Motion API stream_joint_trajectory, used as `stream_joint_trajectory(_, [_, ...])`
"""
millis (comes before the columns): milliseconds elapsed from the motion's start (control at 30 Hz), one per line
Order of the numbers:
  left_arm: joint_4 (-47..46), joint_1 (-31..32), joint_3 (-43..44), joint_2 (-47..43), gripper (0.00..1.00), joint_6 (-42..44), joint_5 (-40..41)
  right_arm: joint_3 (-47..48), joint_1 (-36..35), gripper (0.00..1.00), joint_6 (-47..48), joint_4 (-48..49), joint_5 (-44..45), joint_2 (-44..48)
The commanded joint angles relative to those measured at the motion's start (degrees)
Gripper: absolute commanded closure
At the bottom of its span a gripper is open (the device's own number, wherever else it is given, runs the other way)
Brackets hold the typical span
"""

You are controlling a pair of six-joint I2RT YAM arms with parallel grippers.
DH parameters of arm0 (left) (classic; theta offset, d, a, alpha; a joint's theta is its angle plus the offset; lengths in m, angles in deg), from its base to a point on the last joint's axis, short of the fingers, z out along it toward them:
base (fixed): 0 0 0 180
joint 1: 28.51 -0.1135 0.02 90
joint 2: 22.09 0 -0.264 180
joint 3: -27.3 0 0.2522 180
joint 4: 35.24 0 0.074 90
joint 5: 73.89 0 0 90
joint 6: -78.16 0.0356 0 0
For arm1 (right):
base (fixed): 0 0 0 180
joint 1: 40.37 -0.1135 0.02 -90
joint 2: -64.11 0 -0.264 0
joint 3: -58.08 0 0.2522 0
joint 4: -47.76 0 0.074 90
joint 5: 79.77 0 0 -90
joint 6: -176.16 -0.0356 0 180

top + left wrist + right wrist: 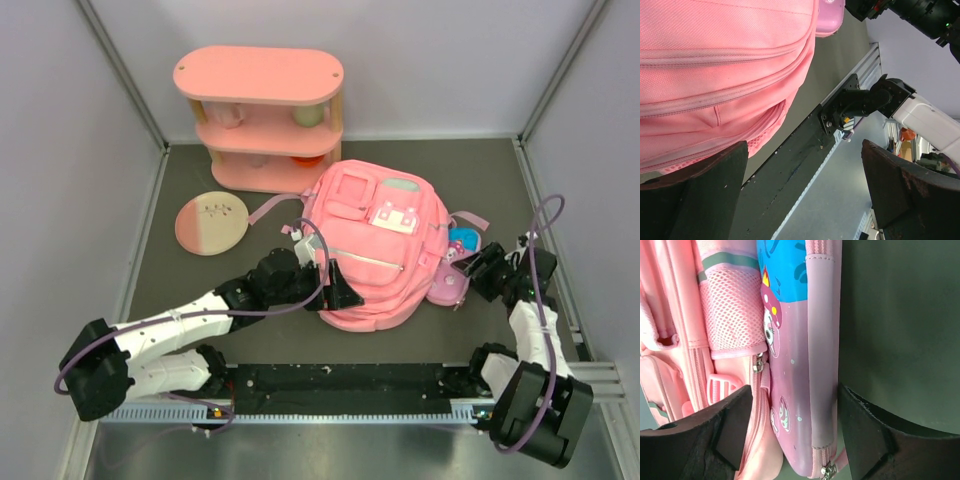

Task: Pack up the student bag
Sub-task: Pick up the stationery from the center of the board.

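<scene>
The student bag point(370, 250) lies flat mid-table, front up, just before the pink shelf point(260, 115). Touching its right side, the pencil case point(800, 365) shows a cartoon figure, partly cut off. The left gripper point(805, 197) gapes, released, beside the bag's near edge. The right gripper point(796, 435) straddles the case; whether it pinches, I cannot tell.

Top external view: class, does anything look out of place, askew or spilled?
The flat pink-and-blue pencil case lies outside, against the side of the soft pink fabric backpack, with the open right hand astride it. Nothing looks spilled.
</scene>
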Motion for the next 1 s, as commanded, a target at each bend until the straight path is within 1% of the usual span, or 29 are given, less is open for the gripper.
stream_joint_trajectory(0, [-2.6,-0.1,1.8,0.0,0.01,-0.1,-0.1,-0.3,-0.3,0.32,0.8,2.9,-2.2,-3.5])
stream_joint_trajectory(67, [-2.7,-0.1,1.6,-0.3,0.01,-0.4,0.0,-0.7,-0.4,0.37,0.4,5.0,-4.2,-5.9])
stream_joint_trajectory(100, [-2.8,-0.1,1.4,-0.4,0.01,-0.4,0.2,-0.9,-0.4,0.46,0.2,6.1,-5.1,-6.6])
stream_joint_trajectory(167, [-2.9,-0.1,1.5,-0.2,0.01,-0.5,0.3,-0.7,-1.3,0.53,-0.6,7.8,-6.9,-8.4])
stream_joint_trajectory(400, [-3.1,-0.1,1.9,0.1,0.01,-0.6,0.3,0.3,-4.4,0.52,-1.4,8.7,-5.4,-9.9])
stream_joint_trajectory(433, [-3.1,-0.1,1.8,0.0,0.01,-0.7,0.4,0.3,-4.4,0.58,-1.2,8.5,-4.7,-9.8])
stream_joint_trajectory(467, [-3.1,-0.1,1.9,0.0,0.01,-0.8,0.5,0.2,-4.4,0.7,-1.0,8.4,-4.8,-9.2])
stream_joint_trajectory(500, [-3.2,-0.2,1.9,-0.1,0.01,-1.1,1.0,0.4,-4.4,0.9,-0.7,7.4,-4.7,-8.8])
stream_joint_trajectory(533, [-3.2,-0.2,1.9,-0.2,0.01,-1.2,1.5,0.5,-4.4,1.0,-0.7,6.5,-3.9,-8.1])
stream_joint_trajectory(633, [-3.2,-0.3,1.6,-0.6,0.01,-3.5,5.1,1.4,-4.5,1.0,-0.4,2.1,-1.0,-4.1])
stream_joint_trajectory(733, [-4.3,-0.9,0.2,-1.2,0.01,-7.4,8.2,3.0,-4.4,1.0,0.2,-3.8,3.2,1.9])
stream_joint_trajectory(833, [-2.4,-1.4,-0.9,-1.9,0.01,-12.1,11.2,4.8,-4.4,1.0,0.6,-8.9,7.0,8.8])
stream_joint_trajectory(867, [-2.0,-1.3,-2.3,-2.2,0.01,-13.6,11.7,5.4,-4.4,1.0,0.6,-10.1,7.6,10.3])
stream_joint_trajectory(900, [-2.9,-1.3,-3.3,-2.7,0.01,-16.9,12.0,6.4,-4.5,1.0,0.4,-11.0,8.2,11.5])
stream_joint_trajectory(933, [-4.3,-1.4,-4.5,-3.0,0.01,-18.3,12.2,6.9,-4.4,1.0,0.2,-12.7,8.3,13.8])
stream_joint_trajectory(967, [-5.8,-1.3,-7.3,-3.1,0.01,-19.6,12.5,7.4,-4.5,1.0,0.2,-13.6,8.5,14.6])
